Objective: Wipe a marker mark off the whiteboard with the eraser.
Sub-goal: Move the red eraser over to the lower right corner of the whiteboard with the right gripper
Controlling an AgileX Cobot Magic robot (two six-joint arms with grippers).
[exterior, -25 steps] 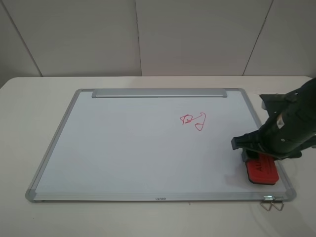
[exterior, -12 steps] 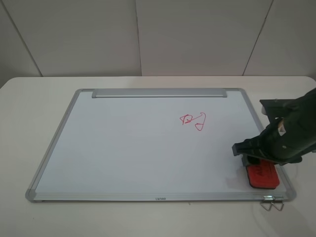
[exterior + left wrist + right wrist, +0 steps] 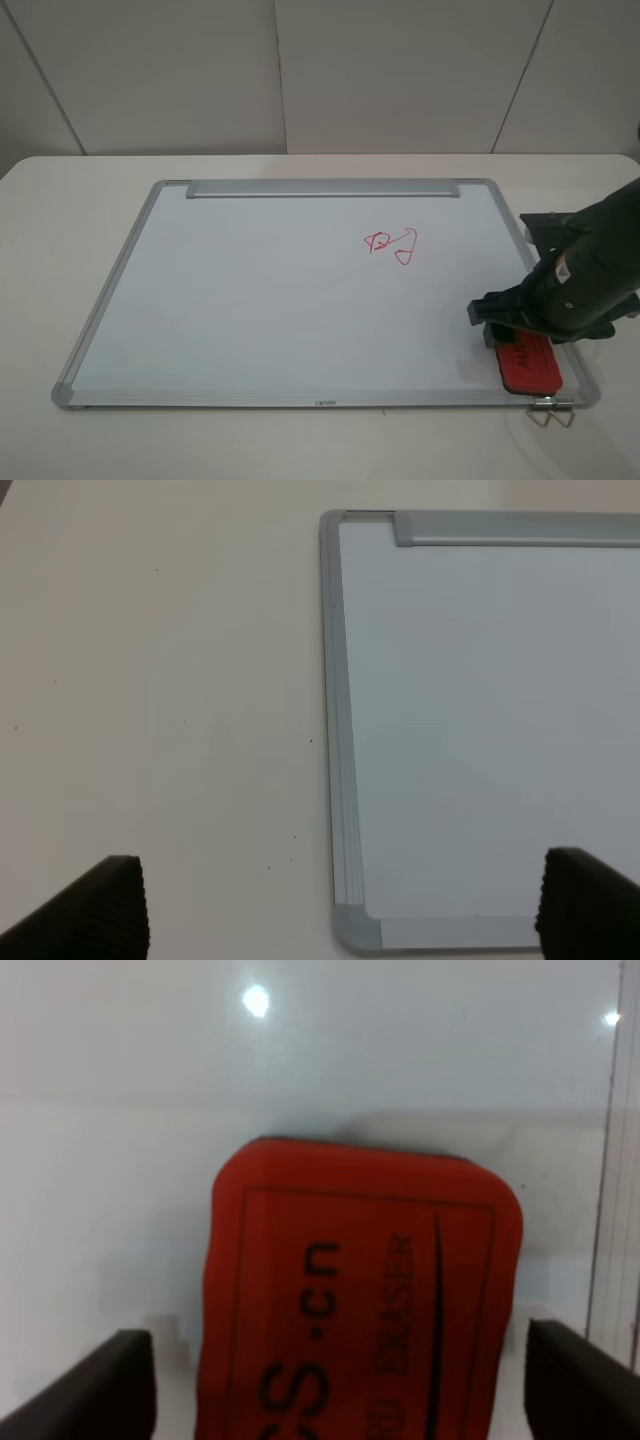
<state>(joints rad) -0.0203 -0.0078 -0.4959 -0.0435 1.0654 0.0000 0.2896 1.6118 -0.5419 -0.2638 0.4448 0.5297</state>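
Note:
The red eraser (image 3: 530, 367) lies on the near right corner of the whiteboard (image 3: 260, 300), black lettering up. My right gripper (image 3: 513, 335) hangs directly over it. In the right wrist view the eraser (image 3: 360, 1310) sits between the two black fingertips (image 3: 120, 1385) of the right gripper (image 3: 350, 1390), which is open, with a small gap on each side. The marker mark is the red scribble on the whiteboard. My left gripper (image 3: 350, 910) is open and empty, facing the board's left near corner (image 3: 355, 930).
The red scribble of small triangles and a loop (image 3: 392, 244) sits right of the board's centre. A silver strip (image 3: 320, 188) runs along the far edge. A metal clip (image 3: 550, 412) lies on the table by the near right corner.
The right arm has shifted toward the board's near edge, and the eraser has slid and turned slightly that way with it. The scribble is unchanged.

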